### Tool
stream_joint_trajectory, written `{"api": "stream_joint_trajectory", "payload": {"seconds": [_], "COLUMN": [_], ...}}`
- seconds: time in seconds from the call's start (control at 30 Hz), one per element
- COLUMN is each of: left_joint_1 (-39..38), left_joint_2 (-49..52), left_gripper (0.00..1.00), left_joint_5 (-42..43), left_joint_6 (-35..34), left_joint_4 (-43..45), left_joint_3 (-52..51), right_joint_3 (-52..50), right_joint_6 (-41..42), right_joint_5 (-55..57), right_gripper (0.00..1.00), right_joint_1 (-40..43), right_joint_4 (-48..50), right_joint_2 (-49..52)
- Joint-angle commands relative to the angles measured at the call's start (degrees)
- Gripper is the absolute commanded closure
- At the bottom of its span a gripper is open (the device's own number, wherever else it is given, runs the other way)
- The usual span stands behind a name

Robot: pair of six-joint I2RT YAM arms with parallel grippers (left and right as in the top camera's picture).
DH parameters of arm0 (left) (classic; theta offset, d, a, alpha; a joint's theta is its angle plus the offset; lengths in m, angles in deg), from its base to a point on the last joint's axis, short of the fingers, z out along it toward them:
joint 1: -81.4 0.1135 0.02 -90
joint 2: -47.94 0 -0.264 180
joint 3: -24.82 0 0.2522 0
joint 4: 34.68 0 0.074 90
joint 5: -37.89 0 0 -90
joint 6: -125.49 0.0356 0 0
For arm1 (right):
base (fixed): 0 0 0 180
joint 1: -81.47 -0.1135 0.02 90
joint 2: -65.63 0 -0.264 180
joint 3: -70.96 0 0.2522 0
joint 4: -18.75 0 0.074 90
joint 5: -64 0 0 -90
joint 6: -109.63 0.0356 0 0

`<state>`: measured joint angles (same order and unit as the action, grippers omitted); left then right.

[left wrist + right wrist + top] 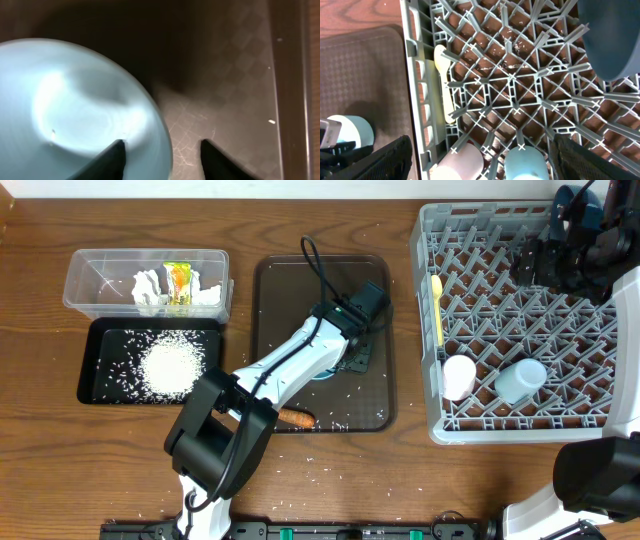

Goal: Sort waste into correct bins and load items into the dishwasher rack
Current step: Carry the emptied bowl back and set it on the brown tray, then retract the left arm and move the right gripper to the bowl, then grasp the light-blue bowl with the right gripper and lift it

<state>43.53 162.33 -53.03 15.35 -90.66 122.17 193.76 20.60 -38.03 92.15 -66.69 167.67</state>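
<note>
Left fingers stand parted astride the rim of the pale blue bowl, gripping nothing. One black tip is over its glossy inside, the other over the chequer-embossed floor of the dark brown serving tray, where the blurred bowl sits. Right fingers hang spread wide and empty above the grey plastic dishwasher rack, a lattice of upright pegs. In it a yellow plastic spoon lies along the left wall, a white-pink cup and a light blue cup rest near the robot's edge, and a smooth dark blue plate shows at the far side. A clear rectangular tub holds crumpled white tissues and a yellow-green wrapper. Touching it, a shallow black tray carries a mound of rice, with stray grains on the wooden tabletop. An orange carrot lies at the serving tray's near edge
</note>
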Motion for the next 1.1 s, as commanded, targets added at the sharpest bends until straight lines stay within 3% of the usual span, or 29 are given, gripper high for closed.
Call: {"api": "stream_joint_trajectory", "payload": {"seconds": [0.0,0.3,0.57,0.8,1.07], "left_joint_1": [1.0,10.8,25.6,33.6,35.8], "left_joint_2": [-1.8,-16.2,-29.3,-30.4,-30.4], "left_gripper": [0.40,0.34,0.31,0.31,0.31], "left_joint_5": [-1.3,-1.3,-1.3,-1.3,-1.3], "left_joint_6": [1.1,-2.7,-4.2,-4.1,-3.9], "left_joint_4": [-0.7,-7.7,-13.4,-17.8,-18.8], "left_joint_3": [1.1,4.7,4.7,4.7,4.6], "right_joint_3": [0.0,0.0,-0.2,-0.2,-0.2], "right_joint_6": [-0.9,-0.9,7.2,14.4,15.3], "right_joint_5": [-0.7,-10.7,-4.3,-0.7,1.4], "right_gripper": [0.13,0.18,0.21,0.33,0.50], "right_joint_1": [-0.3,-4.8,-24.3,-36.7,-41.2], "right_joint_4": [0.2,2.6,6.3,8.7,8.5], "right_joint_2": [-1.2,-1.2,4.1,15.6,25.7]}}
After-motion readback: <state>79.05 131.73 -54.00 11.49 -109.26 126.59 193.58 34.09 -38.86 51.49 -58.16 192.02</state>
